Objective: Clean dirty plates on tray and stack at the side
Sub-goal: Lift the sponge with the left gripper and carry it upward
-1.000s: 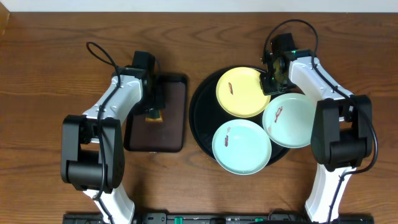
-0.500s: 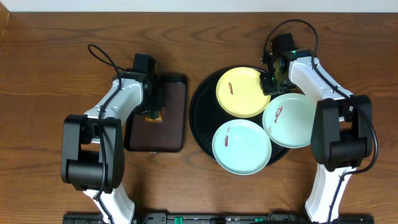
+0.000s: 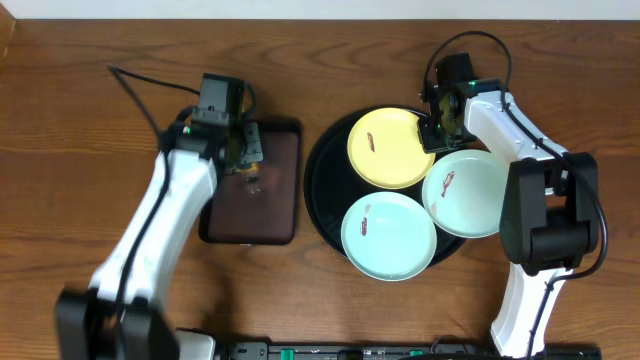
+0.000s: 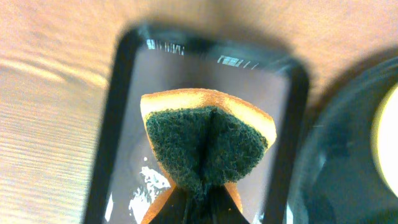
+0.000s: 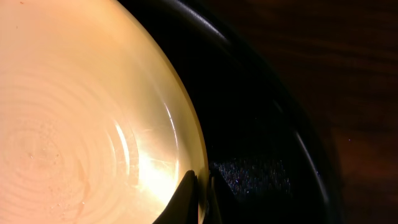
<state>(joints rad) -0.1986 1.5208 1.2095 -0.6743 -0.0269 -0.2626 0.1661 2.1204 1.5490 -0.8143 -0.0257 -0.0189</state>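
Observation:
The round black tray (image 3: 322, 170) holds three plates: a pale yellow plate (image 3: 390, 148) at the back and two mint plates (image 3: 388, 235) (image 3: 470, 195), each with a reddish smear. My right gripper (image 3: 432, 132) is shut on the yellow plate's right rim. In the right wrist view its gripper (image 5: 202, 186) has one finger on each side of the yellow plate (image 5: 81, 112). My left gripper (image 3: 243, 160) (image 4: 202, 202) is shut on a sponge (image 4: 208, 140), green face pinched, held over the small brown tray (image 4: 124, 124).
The rectangular brown tray (image 3: 270, 215) lies left of the black tray, with a white residue patch (image 4: 149, 183) on it. The black tray's rim (image 4: 336, 155) is close on the left gripper's right. Bare wooden table (image 3: 80, 120) surrounds both trays.
My left gripper has shut on the sponge and lifted it off the brown tray, the arm swinging up and away from the table. The right arm and the plates have not moved.

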